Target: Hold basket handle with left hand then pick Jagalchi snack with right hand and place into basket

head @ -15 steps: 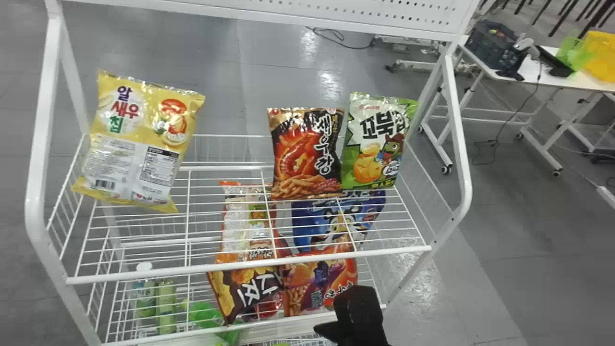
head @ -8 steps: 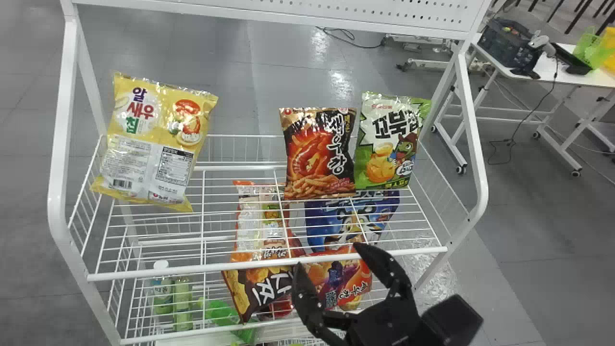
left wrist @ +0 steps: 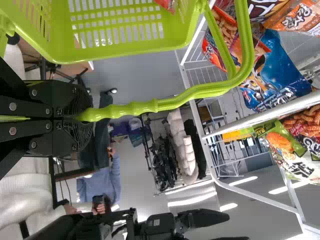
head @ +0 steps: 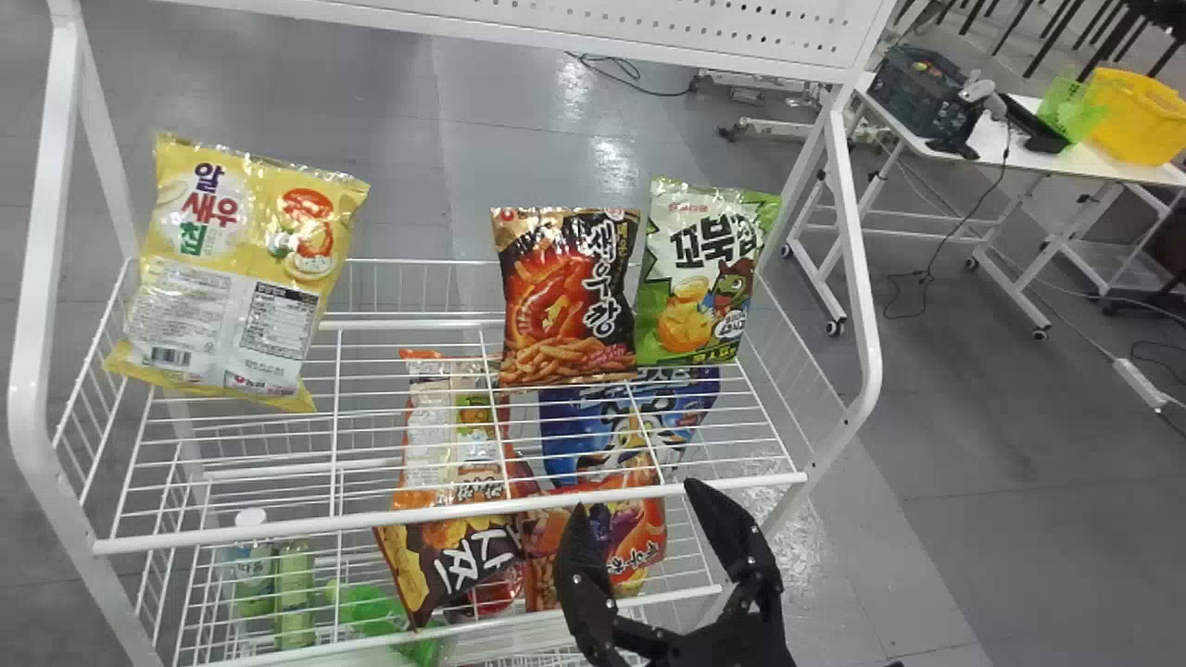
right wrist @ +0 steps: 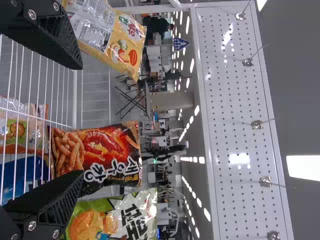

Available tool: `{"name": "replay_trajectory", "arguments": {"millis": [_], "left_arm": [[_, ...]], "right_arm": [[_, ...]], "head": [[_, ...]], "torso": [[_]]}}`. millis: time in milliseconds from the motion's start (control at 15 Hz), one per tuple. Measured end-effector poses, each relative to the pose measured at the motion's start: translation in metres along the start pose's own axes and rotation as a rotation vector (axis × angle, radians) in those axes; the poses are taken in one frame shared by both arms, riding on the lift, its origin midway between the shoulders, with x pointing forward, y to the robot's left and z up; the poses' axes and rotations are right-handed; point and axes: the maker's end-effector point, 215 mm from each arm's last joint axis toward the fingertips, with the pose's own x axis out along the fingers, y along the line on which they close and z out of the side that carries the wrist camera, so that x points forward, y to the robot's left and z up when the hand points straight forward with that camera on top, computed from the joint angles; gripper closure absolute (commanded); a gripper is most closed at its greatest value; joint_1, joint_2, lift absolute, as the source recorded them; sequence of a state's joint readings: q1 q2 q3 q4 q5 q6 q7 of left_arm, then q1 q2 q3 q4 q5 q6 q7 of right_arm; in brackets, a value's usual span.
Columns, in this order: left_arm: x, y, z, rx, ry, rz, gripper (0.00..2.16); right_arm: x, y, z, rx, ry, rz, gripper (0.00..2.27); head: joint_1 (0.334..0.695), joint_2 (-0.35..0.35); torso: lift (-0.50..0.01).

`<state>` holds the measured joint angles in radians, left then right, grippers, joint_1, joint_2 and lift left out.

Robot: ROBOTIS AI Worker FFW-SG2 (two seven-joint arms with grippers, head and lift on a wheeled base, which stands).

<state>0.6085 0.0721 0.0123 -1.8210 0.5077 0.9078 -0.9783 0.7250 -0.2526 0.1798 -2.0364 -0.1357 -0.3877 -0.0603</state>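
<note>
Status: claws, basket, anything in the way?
Left claw shut on basket handle. Green basket hanging from it. Right claw open, empty, before rack. Upper wire shelf could block reach to lower bags.

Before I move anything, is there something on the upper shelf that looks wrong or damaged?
Yes, slightly: the yellow bag at the left end of the upper shelf is tilted, its barcode side outward, while the black bag stands straighter, front outward. I see no spill or damage.

The slotted, lime-green basket (left wrist: 125,56) seems to hang by its curved, gripped handle (left wrist: 132,109).
</note>
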Motion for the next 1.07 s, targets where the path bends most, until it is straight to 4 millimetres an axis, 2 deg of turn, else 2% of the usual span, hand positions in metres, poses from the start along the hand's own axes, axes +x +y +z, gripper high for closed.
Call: {"name": "replay_trajectory", "arguments": {"millis": [533,1067], "left_arm": [[-0.002,0.000,-0.006,-0.009,0.002,0.001,1.52],[-0.002,-0.001,-0.007,-0.011,0.002,-0.001,1.52]], "right_arm": [[0.001,-0.012,-0.020,0.004,0.079,-0.026,0.06],[0.003,-0.015,-0.024,0.005,0.108,-0.035,0.08]], "head": [[0.695,-0.350],[0.695,-0.350]], "torso": [[-0.010],[-0.010]]}}
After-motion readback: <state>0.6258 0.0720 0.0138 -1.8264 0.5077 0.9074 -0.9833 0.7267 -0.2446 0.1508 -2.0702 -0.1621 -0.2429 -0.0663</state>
